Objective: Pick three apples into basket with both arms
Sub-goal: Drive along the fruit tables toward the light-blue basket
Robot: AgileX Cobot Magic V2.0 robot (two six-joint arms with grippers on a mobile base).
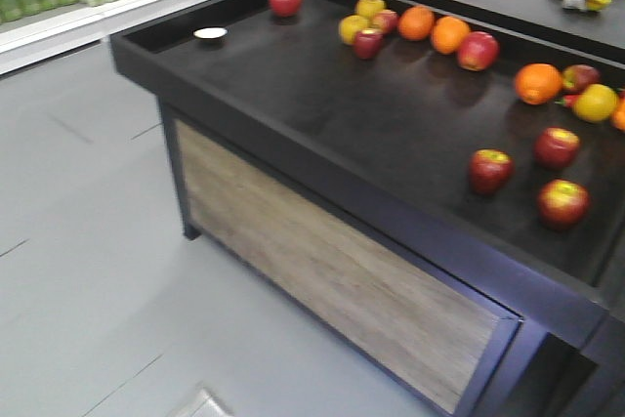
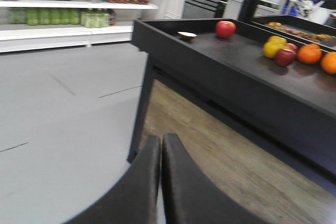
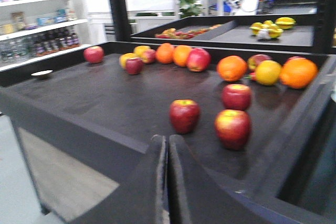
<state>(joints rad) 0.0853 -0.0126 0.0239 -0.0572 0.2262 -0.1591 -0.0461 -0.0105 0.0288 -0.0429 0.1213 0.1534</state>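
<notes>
Right end effector [image 3: 167, 141] closed; nearest apple [image 3: 184, 115] just beyond, untouched.

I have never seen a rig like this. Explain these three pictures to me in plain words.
This is a two-armed robot at a black display table. One picture looks ahead from its front; the other two come from cameras on its wrists. The dark wedge at the bottom of each wrist picture is that arm's claw: the left gripper and the right gripper, both shut, holding nothing. On the table lie red apples, oranges, yellow fruit and a small white dish. No basket shows in any picture.
</notes>
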